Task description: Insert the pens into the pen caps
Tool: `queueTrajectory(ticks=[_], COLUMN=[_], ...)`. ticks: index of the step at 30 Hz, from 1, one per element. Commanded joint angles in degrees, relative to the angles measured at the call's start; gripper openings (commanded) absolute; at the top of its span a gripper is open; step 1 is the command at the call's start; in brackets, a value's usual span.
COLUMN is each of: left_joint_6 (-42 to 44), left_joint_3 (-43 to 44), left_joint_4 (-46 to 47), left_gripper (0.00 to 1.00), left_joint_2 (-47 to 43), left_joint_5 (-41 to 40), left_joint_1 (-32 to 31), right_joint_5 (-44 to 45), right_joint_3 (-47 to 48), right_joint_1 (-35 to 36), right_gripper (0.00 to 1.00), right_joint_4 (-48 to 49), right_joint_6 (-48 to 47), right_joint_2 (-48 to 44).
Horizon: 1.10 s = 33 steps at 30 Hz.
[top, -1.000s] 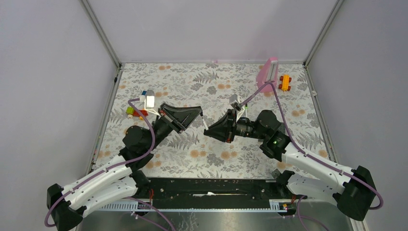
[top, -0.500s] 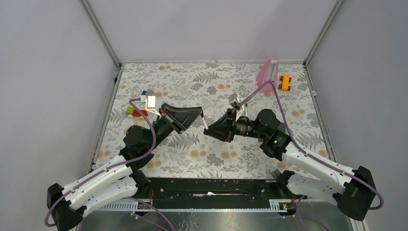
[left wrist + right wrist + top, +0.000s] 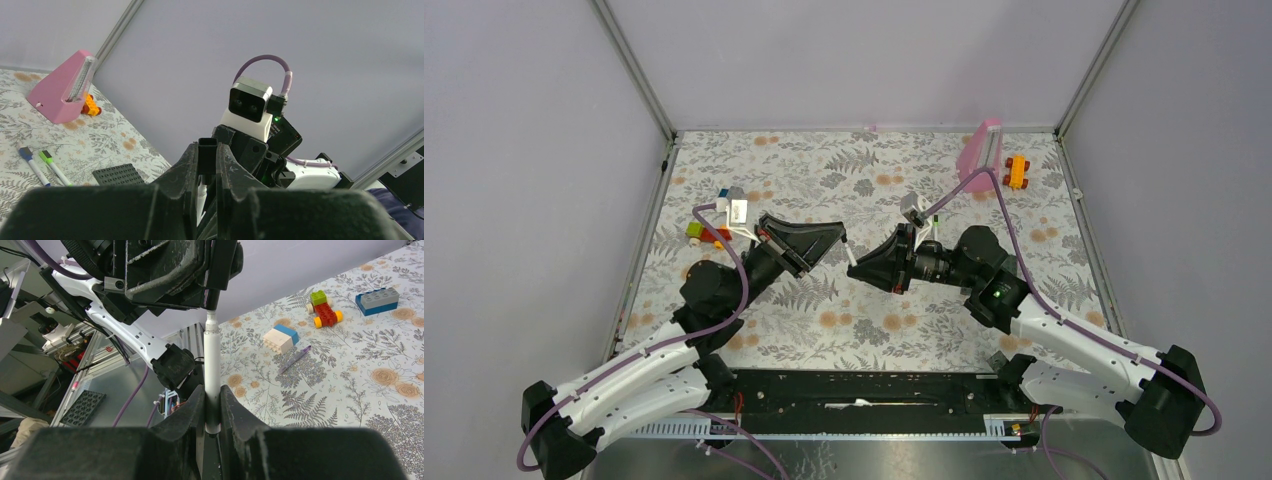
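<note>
My right gripper (image 3: pixel 212 399) pinches the pen (image 3: pixel 212 357) near its back end — light, stiff, probably slick, I judge — while my left gripper (image 3: pixel 207 167) clamps the black cap (image 3: pixel 207 149).

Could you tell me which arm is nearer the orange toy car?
Right. The right arm lies near-side of the orange toy car; the left arm is far to its left.

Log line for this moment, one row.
left gripper: shut on black cap | right gripper: shut on pen | pen tip at cap mouth, midair
</note>
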Motion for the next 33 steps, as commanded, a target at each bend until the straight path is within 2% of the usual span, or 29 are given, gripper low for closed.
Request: queueTrajectory(ticks=[1,26,33], left_joint_6=[0.88,1.42,1.39], left_joint_3=[0.71,-1.15,-1.81], left_joint_4=[1.18,1.36,1.24], left_gripper=[0.00,0.00,0.00], left_joint_2=[0.09,0.16,-0.04], left_joint_5=[1.32,2.07,2.27], left_joint_1=[0.19,0.14,0.15], right_joint_5=[1.11,2.28,6.00], right_joint_3=[2.91,4.74,5.28], right_joint_1=[0.55,0.55,0.55], right_gripper=[0.00,0.00,0.00], right_joint_4=[1.62,2.49,1.00], right_joint_6=[-0.73,0.70,0.88], right_joint_2=[-0.76,0.79,1.69])
